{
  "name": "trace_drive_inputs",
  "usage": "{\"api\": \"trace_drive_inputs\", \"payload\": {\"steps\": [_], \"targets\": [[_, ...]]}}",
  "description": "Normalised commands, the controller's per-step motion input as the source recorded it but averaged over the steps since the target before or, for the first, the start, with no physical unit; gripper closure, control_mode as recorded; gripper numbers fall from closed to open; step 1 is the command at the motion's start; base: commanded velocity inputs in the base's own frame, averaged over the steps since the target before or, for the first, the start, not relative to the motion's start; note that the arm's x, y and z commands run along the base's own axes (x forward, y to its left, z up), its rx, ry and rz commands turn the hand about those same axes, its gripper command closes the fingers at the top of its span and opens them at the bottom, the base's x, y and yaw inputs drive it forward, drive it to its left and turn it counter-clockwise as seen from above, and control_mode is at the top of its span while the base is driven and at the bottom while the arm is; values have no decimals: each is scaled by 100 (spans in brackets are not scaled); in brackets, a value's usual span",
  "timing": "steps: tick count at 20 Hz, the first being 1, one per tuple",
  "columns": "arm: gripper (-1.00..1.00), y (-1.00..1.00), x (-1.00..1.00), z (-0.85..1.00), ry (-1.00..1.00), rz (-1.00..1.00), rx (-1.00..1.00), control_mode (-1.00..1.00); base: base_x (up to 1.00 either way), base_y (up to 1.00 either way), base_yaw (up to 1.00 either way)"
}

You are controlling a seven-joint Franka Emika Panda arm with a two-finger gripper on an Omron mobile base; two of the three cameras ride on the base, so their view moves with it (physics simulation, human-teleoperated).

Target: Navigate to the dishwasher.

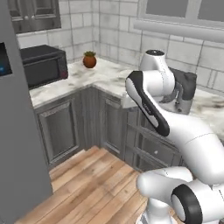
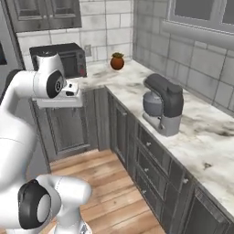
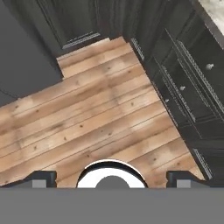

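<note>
The dishwasher is out of view; every front I see is a framed grey cabinet door or a drawer with small knobs. My gripper points down at the wooden floor. Its two dark fingertips stand far apart at the bottom of the hand view, open, with nothing between them. The white arm is folded up in front of the counter corner.
A marble counter wraps the corner. It carries a black microwave, a small orange pot and a grey stand mixer. A tall grey fridge side stands at the left. Drawers line the right.
</note>
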Motion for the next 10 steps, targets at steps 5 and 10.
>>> {"api": "trace_drive_inputs", "payload": {"steps": [5,10], "targets": [[-100,0,0,0,0,0,0,100,-20,0,-87],[-100,0,0,0,0,0,0,100,-9,0,-86]]}}
